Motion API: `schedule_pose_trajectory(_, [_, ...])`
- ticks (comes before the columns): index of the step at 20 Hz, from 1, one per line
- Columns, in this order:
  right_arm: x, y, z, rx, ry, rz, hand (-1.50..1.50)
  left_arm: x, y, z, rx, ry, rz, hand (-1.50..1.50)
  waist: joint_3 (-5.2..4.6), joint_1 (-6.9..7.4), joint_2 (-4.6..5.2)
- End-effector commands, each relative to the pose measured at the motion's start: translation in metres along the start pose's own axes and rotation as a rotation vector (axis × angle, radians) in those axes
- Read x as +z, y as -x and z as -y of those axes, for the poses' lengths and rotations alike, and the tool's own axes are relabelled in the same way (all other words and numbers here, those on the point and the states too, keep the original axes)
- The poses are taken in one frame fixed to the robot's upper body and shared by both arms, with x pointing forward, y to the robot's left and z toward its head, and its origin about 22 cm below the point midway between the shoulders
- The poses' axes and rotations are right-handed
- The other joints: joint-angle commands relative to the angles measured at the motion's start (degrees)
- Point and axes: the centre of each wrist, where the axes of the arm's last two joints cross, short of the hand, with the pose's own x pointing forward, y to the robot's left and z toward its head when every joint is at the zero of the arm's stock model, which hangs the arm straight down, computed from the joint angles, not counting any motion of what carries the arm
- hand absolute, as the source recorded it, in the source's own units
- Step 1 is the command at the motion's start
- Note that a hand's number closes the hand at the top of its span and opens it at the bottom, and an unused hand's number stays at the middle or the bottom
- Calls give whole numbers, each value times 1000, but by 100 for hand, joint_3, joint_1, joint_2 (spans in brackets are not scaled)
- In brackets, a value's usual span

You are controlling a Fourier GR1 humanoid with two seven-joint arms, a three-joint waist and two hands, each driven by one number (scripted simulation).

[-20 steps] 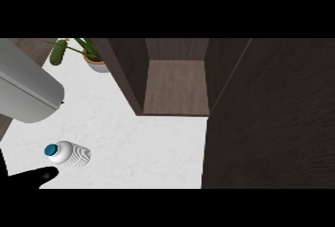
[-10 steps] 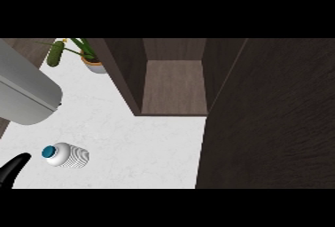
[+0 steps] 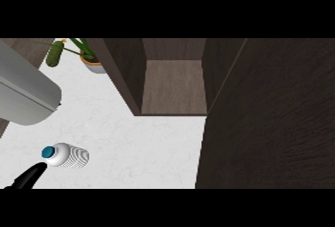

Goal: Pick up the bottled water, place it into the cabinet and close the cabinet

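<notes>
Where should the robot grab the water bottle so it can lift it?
Probably round the ribbed white body of the water bottle, below its blue cap. It stands alone on the counter, so the left hand, already at its lower left, can come in from that side.

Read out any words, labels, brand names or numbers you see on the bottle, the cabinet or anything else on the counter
None: no text, number or sign can be read anywhere.
Bottled water: white ribbed body and blue cap, no label showing.
Cabinet: plain dark wood, open, no markings.
Grey appliance at the left: blank surface.
Potted plant: pot carries no writing.
</notes>
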Motion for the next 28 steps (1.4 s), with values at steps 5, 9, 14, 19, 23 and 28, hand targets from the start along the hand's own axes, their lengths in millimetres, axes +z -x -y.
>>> schedule_pose_trajectory(5, [2, -18, -4, 44, 35, 8, -150, 21, -35, -9, 24, -47, 123, -150, 3, -5, 11])
schedule_pose_trajectory(9, [11, -25, -8, 39, 31, 18, -150, 23, -35, -18, -15, -69, 111, -150, 2, -11, -15])
schedule_pose_trajectory(14, [10, -22, -14, 37, 36, 3, -150, 23, -38, -28, -47, -65, 101, -150, -6, 30, -29])
schedule_pose_trajectory(19, [10, -22, -21, 33, 34, 7, -150, 12, -30, -25, -62, -59, 54, -150, -11, -4, -10])
schedule_pose_trajectory(23, [4, -27, -17, 53, 27, 31, -150, 10, -14, -18, -94, -64, 42, -150, -10, -3, 6])
schedule_pose_trajectory(28, [7, -27, -26, 55, 42, 22, -150, 9, 2, -12, -128, -54, 23, -150, -12, -35, 3])
